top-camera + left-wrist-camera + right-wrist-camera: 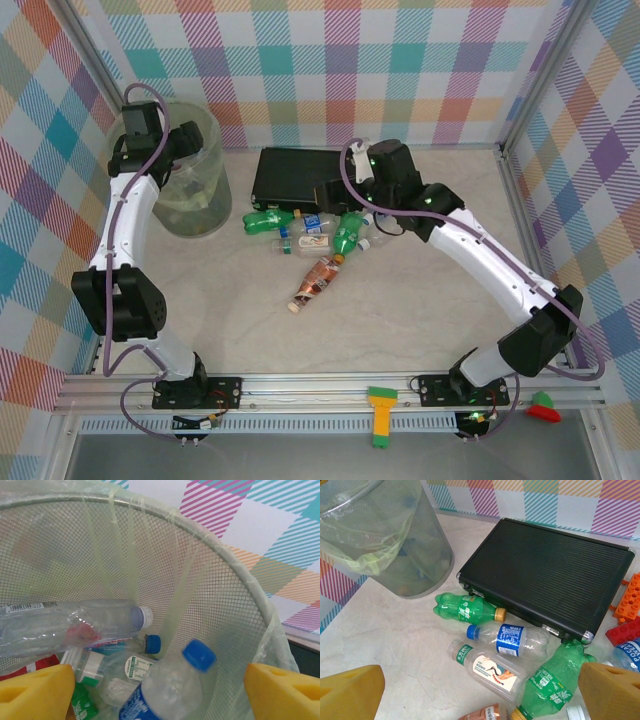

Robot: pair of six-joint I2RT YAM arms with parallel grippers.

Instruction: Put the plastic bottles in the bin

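The bin (214,133) stands at the back left. My left gripper (165,150) hangs over its mouth, open. In the left wrist view its yellow pads (35,695) stand wide apart, and a blurred clear bottle with a blue cap and blue label (172,690) lies loose between them, above several bottles (75,627) inside the bin's mesh wall (215,595). My right gripper (480,690) is open above the table's bottles: a green one (465,607), a blue-labelled one (512,639), a white-labelled one (492,667), a second green one (555,677) and a brown-labelled one (318,280).
A flat black case (290,175) lies behind the bottles, touching the two green ones. Orange and red toy pieces (630,600) and another blue-labelled bottle (627,655) sit to its right. A yellow-green piece (381,415) and a red-green piece (543,406) rest at the front rail.
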